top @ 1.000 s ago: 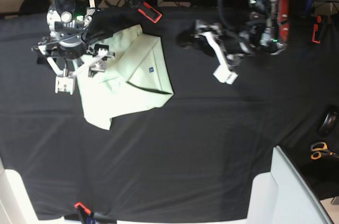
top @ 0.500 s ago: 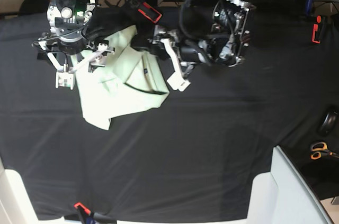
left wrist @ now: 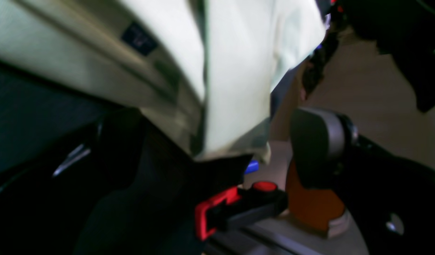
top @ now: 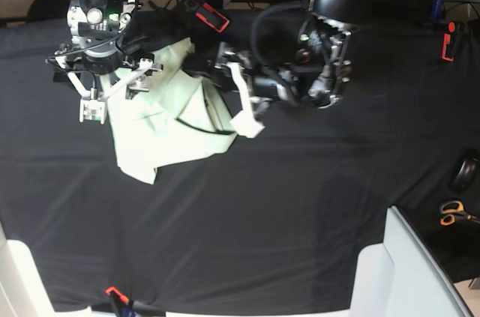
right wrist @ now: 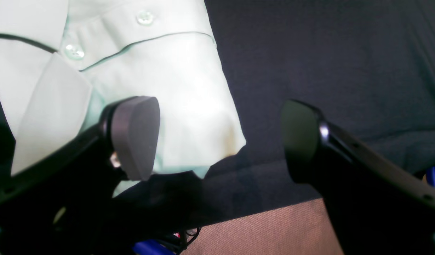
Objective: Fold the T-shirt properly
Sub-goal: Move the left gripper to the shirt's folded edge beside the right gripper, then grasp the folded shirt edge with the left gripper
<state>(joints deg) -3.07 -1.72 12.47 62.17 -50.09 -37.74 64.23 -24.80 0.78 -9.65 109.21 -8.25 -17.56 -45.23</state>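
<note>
1. Pale mint-green cloth — the T-shirt (top: 169,126) — bunched in loose folds on the black-draped surface (top: 300,204), toward the far left part of the base view.
2. On the shirt in the left wrist view, a small dark label (left wrist: 138,34) near a folded seam; in the right wrist view, two pale buttons (right wrist: 145,17) along a placket.
3. Right hand (top: 114,94) above the shirt's upper left part, fingers spread wide apart, nothing between them; in its own camera, one grey pad (right wrist: 134,136) over the fabric, the other over bare black cloth.
4. Left hand (top: 234,96) reaching in from the right to the shirt's right edge, its white camera mount just beside the cloth at its lower right fold.
5. From the left wrist camera, a shirt edge hanging close in front of the lens, one dark pad (left wrist: 316,145) off to its side — blurred, but the gap is wide and no fabric is pinched.
6. Red-and-black clamp (top: 211,16) at the far edge of the surface, behind the shirt.
7. Scissors (top: 454,213) with orange handles at the right edge, well apart from the shirt.
</note>
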